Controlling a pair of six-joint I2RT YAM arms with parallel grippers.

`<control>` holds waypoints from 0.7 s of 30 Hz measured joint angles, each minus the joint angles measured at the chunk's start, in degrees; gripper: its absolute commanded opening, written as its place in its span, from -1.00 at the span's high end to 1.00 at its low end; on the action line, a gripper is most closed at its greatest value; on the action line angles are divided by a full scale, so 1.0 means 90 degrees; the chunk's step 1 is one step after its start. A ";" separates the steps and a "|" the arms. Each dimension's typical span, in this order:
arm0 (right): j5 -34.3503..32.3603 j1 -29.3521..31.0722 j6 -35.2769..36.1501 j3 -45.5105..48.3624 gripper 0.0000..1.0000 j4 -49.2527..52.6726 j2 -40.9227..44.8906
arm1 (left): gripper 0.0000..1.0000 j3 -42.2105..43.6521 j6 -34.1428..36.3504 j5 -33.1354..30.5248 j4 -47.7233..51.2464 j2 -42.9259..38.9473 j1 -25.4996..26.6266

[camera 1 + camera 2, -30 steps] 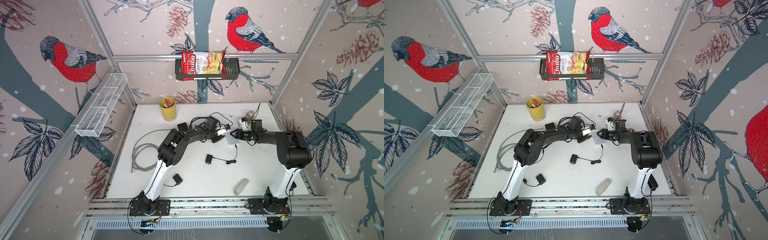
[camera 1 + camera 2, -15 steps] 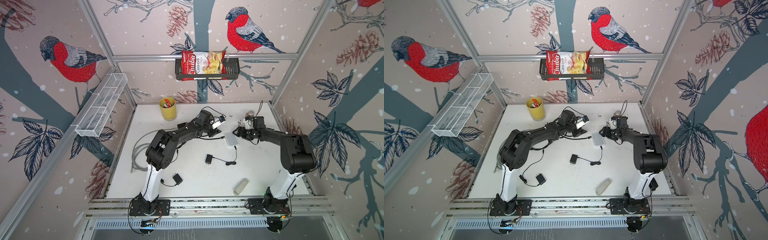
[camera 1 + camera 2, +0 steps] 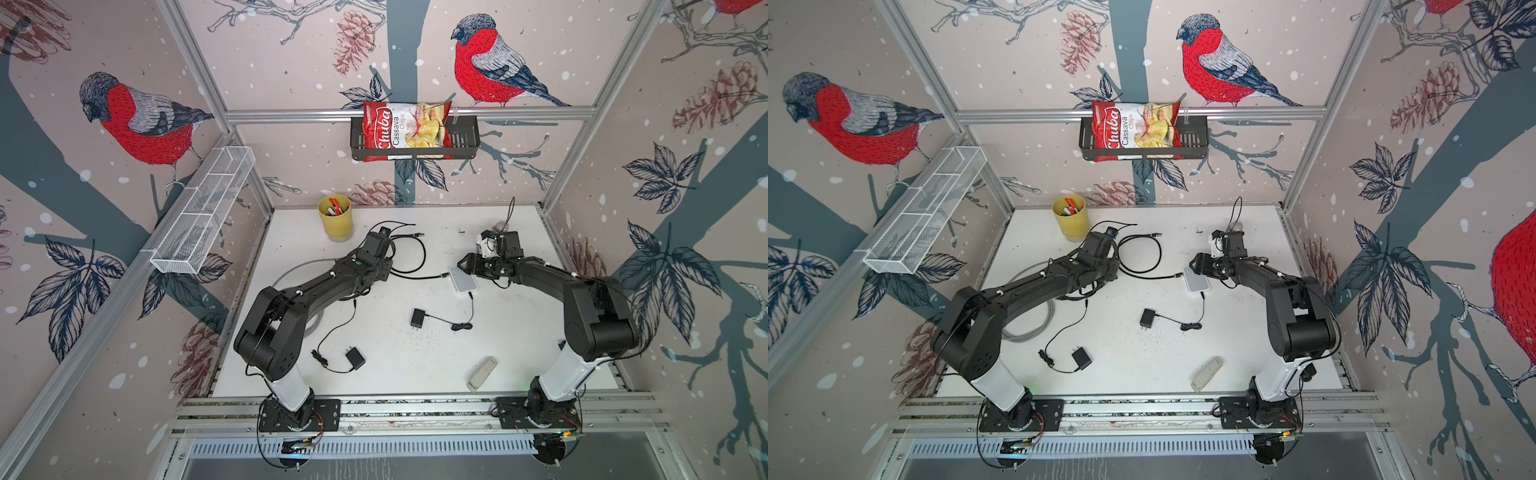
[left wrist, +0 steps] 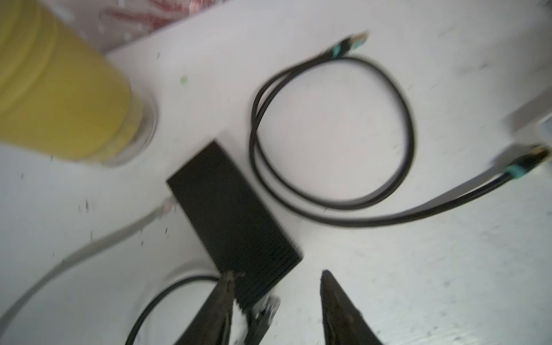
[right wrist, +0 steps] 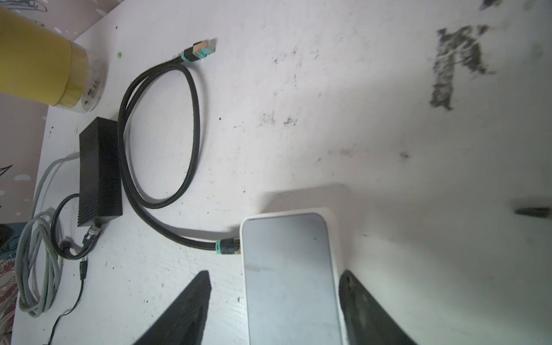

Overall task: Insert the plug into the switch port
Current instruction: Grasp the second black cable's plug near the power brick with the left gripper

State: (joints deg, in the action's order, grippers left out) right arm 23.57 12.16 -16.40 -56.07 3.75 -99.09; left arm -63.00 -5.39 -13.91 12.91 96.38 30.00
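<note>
You are looking into a robotics lab test cell. A silver aluminium-profile frame [image 3: 291, 114] boxes in a scuffed white tabletop [image 3: 519, 332]. A black jointed left robot arm [image 3: 316, 286] and its black right twin [image 3: 548, 272] are bolted to a slotted metal rail [image 3: 415, 409] along the front edge. The walls wear printed wallpaper of red-breasted birds [image 3: 145, 120]. On them hang a black wire basket [image 3: 465, 137] holding a red bag of cassava chips [image 3: 395, 129], and a white mesh shelf [image 3: 203, 212].
</note>
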 measured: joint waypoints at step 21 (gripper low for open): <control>-0.0024 0.0044 0.0163 0.0087 -0.39 0.0024 -0.0029 | -0.02 0.0665 -0.0743 -0.0107 0.0794 0.0316 0.0102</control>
State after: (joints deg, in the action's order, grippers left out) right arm 23.35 12.56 -14.94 -55.29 3.97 -99.35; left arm -57.01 -12.08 -14.87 20.05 99.22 30.92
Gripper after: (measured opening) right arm 0.695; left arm 0.508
